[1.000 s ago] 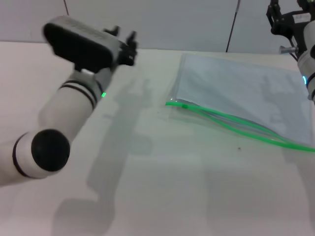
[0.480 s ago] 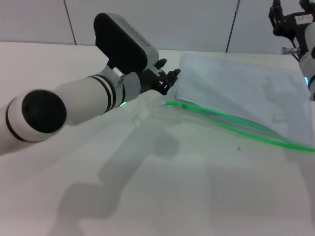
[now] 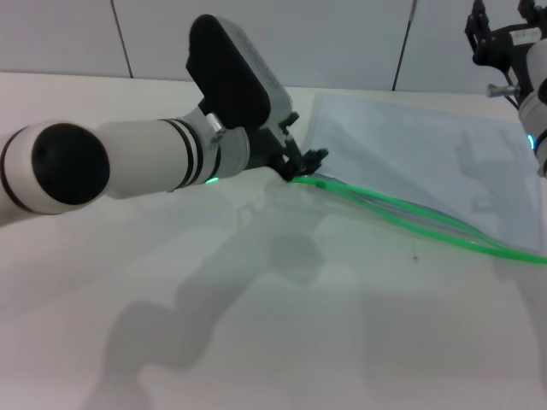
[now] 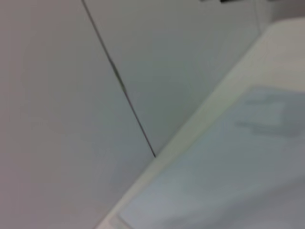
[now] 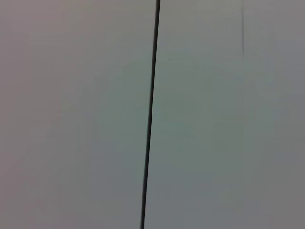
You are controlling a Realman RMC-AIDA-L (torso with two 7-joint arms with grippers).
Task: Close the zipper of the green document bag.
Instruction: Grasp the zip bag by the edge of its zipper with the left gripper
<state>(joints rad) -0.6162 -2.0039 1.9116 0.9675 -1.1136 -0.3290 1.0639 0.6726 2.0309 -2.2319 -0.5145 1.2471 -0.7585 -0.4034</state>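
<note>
You have a translucent pale blue-grey green document bag [image 3: 419, 162] on an off-white table [image 3: 256, 342]; its zipper [image 3: 410, 215] is a bright green strip along the edge nearest the table's front. Your left arm [image 3: 137, 158] is white with black bands, a black wrist block and a small green light; the left gripper [image 3: 301, 164] is black. The right gripper [image 3: 496, 38] is black too, above a white arm with a blue light. The wall [image 5: 71, 114] is plain grey with a dark seam.

A white table [image 3: 282, 325] stands before pale wall panels [image 3: 342, 43] with dark seams.
</note>
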